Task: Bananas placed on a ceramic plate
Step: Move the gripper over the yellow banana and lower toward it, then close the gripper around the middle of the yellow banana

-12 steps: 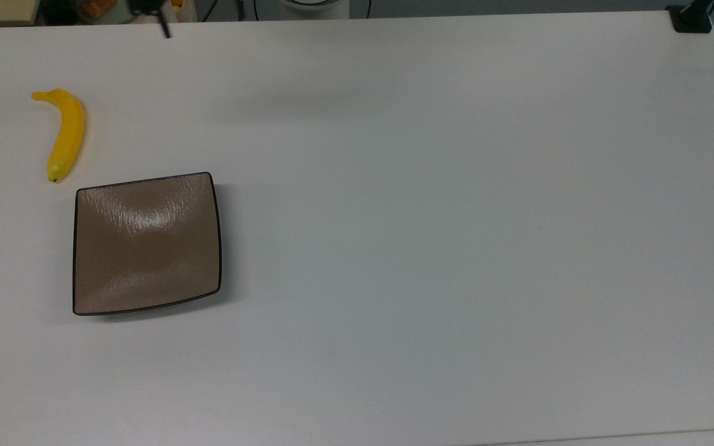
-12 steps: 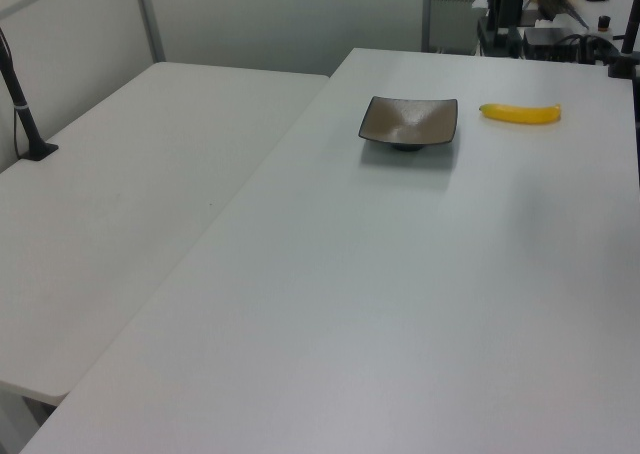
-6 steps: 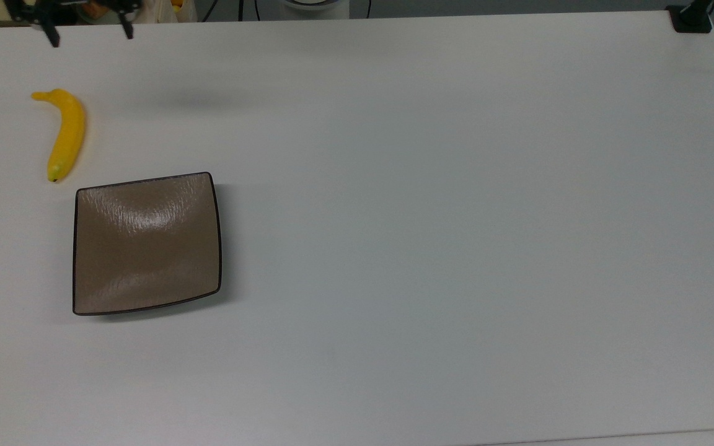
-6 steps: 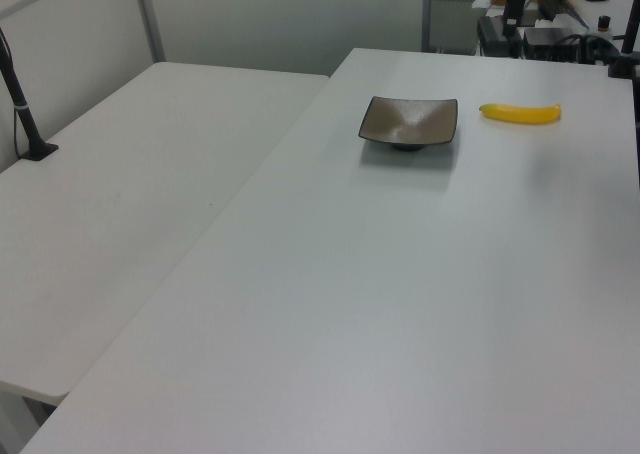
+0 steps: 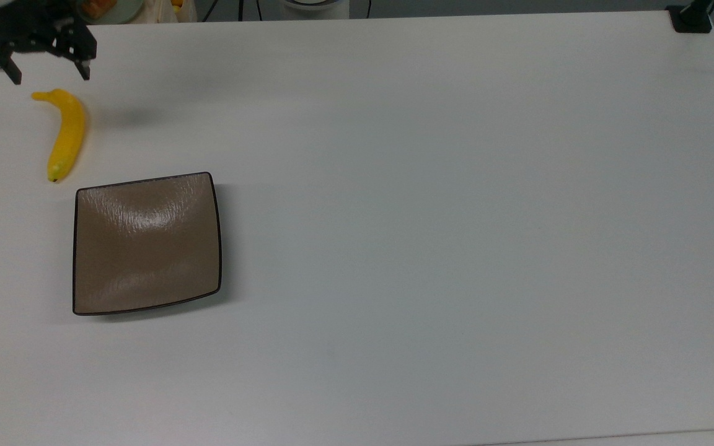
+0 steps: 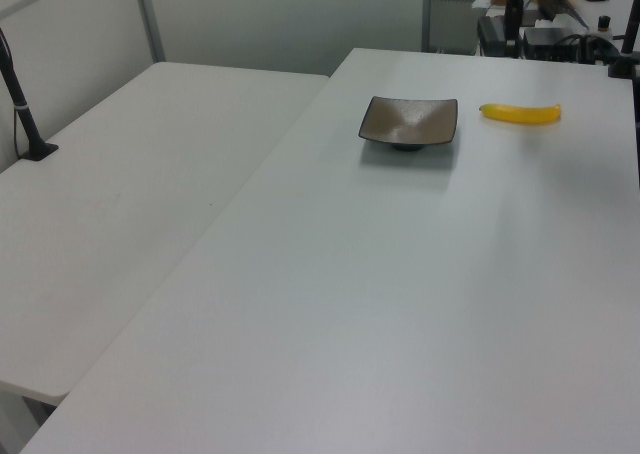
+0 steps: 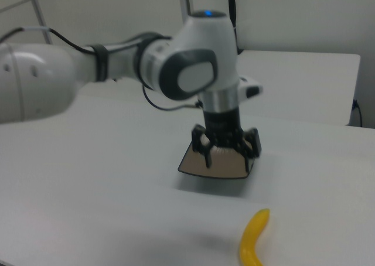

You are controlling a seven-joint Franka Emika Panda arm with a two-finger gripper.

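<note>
Your gripper (image 5: 51, 75) hangs over the top view's upper left corner with its two fingers spread wide and nothing between them. In the top view the finger tips point down the picture, one at each side of the banana's stem end, and both stop short of it. The banana (image 5: 67, 135) lies flat on the white table (image 5: 456, 217), just below the gripper in the top view, its thin stem toward the gripper and its greenish tip toward the plate. It curves gently, bulging toward the top view's right.

The plate (image 5: 146, 244) sits on the table below the banana in the top view, a square brown dish with a dark rim. The banana's tip ends close to the plate's upper left corner but does not touch it. You can see the plate holds nothing.

In the right view the gripper (image 7: 228, 153) hangs in the air above the table, fingers apart, with the plate (image 7: 190, 163) behind it and the banana (image 7: 254, 236) nearer the camera, low and toward the right view's right. The arm (image 7: 117, 67) reaches in from the right view's left.

In the left view the banana (image 6: 520, 114) lies just to the right of the plate (image 6: 409, 121), the two apart, both far up the table.
</note>
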